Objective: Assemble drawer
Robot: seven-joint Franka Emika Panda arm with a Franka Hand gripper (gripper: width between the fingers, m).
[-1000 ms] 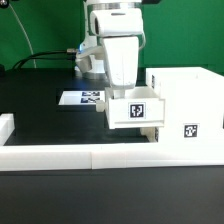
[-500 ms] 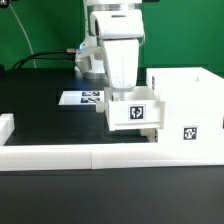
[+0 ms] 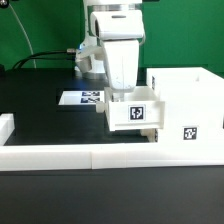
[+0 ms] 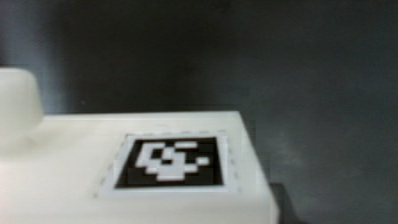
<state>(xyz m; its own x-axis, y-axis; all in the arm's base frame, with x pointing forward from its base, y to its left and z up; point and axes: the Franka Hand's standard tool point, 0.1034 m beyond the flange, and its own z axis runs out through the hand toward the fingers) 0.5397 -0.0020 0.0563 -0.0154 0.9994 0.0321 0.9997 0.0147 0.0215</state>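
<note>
A small white open-top tray (image 3: pixel 133 112) with a square tag on its front hangs just above the black table, its right end against the large white box housing (image 3: pixel 190 100). My gripper (image 3: pixel 122 92) reaches straight down into the tray. Its fingertips are hidden behind the tray's front wall, and it seems to hold the tray. The wrist view shows a white tagged surface (image 4: pixel 173 160) close under the camera, with no fingers showing. A second small tray does not show.
The marker board (image 3: pixel 82 98) lies flat behind the arm, on the exterior view's left. A long low white border wall (image 3: pixel 60 155) runs along the front, with a short white block (image 3: pixel 5 127) at its left end. Green backdrop behind.
</note>
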